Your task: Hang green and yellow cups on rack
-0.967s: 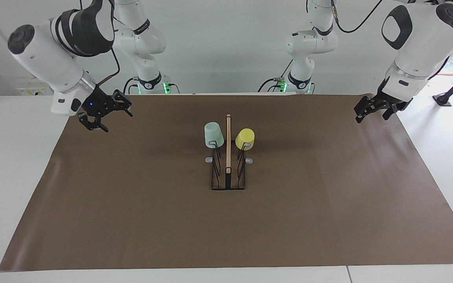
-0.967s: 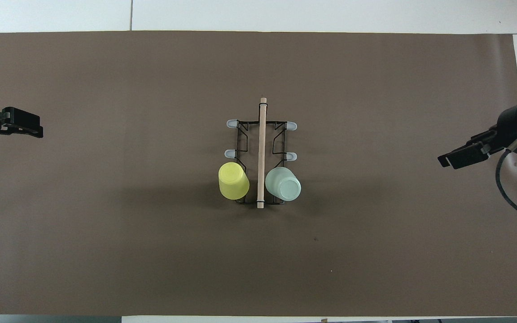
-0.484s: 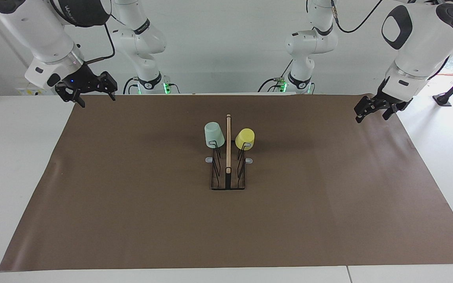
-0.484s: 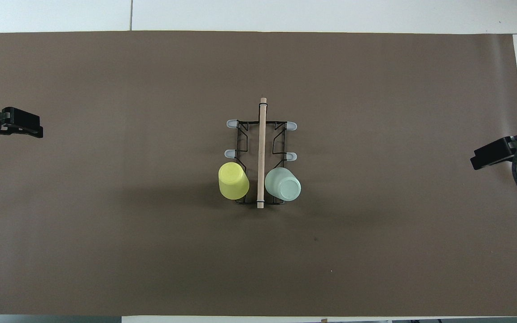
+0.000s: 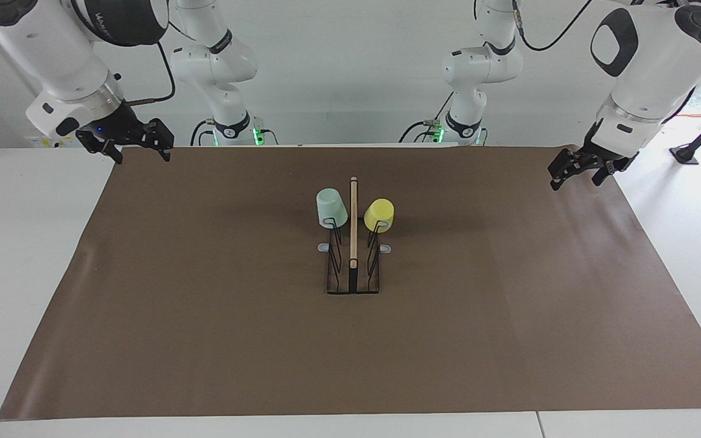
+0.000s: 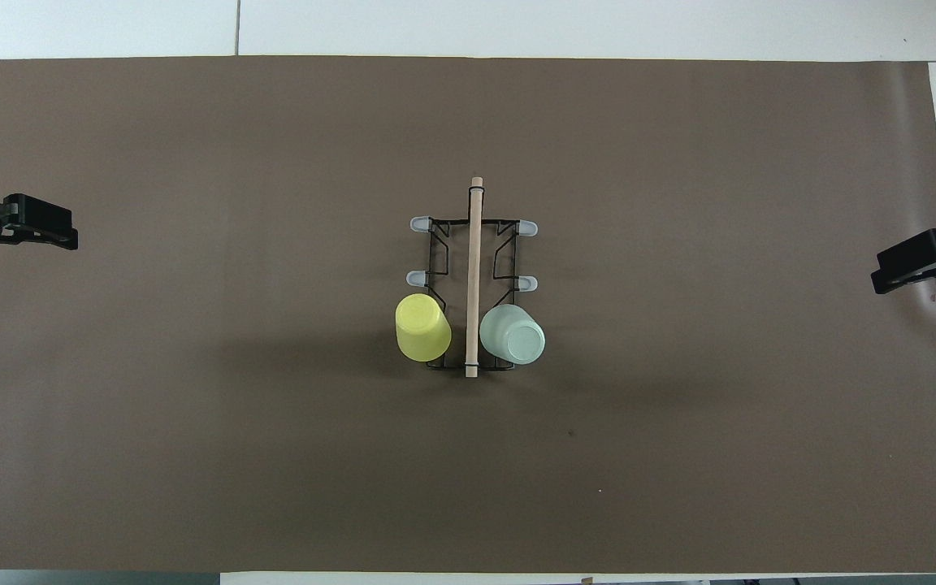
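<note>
The pale green cup (image 5: pixel 331 208) and the yellow cup (image 5: pixel 379 214) hang upside down on the rack (image 5: pixel 353 231), on the two pegs nearest the robots. The green cup (image 6: pixel 513 333) is on the right arm's side of the wooden bar and the yellow cup (image 6: pixel 423 327) on the left arm's side. The rack (image 6: pixel 474 260) stands at the middle of the mat, its other pegs bare. My right gripper (image 5: pixel 137 149) is open and empty over the mat's edge at the right arm's end. My left gripper (image 5: pixel 577 173) is open and empty over the mat's edge at the left arm's end.
A brown mat (image 5: pixel 204 316) covers most of the white table (image 5: pixel 28 255). In the overhead view the left gripper (image 6: pixel 33 231) and the right gripper (image 6: pixel 911 264) show at the mat's (image 6: pixel 192 422) two ends, well apart from the rack.
My right gripper has risen and drawn back from over the mat to its edge at the right arm's end. The left arm, cups and rack have not moved.
</note>
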Action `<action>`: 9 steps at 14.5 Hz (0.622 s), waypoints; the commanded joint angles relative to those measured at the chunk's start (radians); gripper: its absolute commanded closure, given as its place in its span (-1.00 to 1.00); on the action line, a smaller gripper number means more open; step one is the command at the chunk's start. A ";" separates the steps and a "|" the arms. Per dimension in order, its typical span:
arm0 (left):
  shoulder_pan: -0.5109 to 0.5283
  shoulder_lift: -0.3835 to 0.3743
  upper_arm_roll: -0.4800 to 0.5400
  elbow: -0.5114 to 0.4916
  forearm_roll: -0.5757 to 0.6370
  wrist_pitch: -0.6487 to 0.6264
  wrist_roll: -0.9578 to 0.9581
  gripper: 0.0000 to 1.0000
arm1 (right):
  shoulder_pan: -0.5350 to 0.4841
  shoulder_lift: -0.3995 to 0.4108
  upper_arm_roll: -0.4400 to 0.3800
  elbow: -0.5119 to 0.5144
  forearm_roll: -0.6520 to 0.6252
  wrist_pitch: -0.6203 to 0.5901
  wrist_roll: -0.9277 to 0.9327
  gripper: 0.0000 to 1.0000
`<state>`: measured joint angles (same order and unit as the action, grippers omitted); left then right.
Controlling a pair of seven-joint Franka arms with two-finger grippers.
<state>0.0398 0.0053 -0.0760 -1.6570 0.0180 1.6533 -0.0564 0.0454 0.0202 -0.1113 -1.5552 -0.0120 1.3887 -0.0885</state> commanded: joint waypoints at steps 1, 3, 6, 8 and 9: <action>0.003 -0.024 0.001 -0.027 -0.006 0.002 -0.010 -1.00 | 0.005 0.009 -0.002 0.014 -0.003 0.013 0.018 -1.00; 0.003 -0.024 0.001 -0.027 -0.004 0.002 -0.010 -1.00 | 0.011 -0.003 -0.002 0.001 -0.006 0.012 0.016 -1.00; 0.003 -0.024 0.001 -0.027 -0.006 0.002 -0.010 -1.00 | 0.005 -0.014 -0.002 -0.005 -0.002 0.016 0.018 -1.00; 0.003 -0.024 0.001 -0.027 -0.006 0.002 -0.010 -1.00 | 0.007 -0.029 -0.004 -0.003 -0.006 0.018 0.026 -1.00; 0.003 -0.024 0.001 -0.027 -0.004 0.002 -0.010 -1.00 | -0.002 -0.032 -0.007 -0.003 -0.006 0.018 0.018 -1.00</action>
<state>0.0398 0.0053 -0.0760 -1.6570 0.0180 1.6533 -0.0565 0.0494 0.0123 -0.1140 -1.5523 -0.0119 1.3953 -0.0861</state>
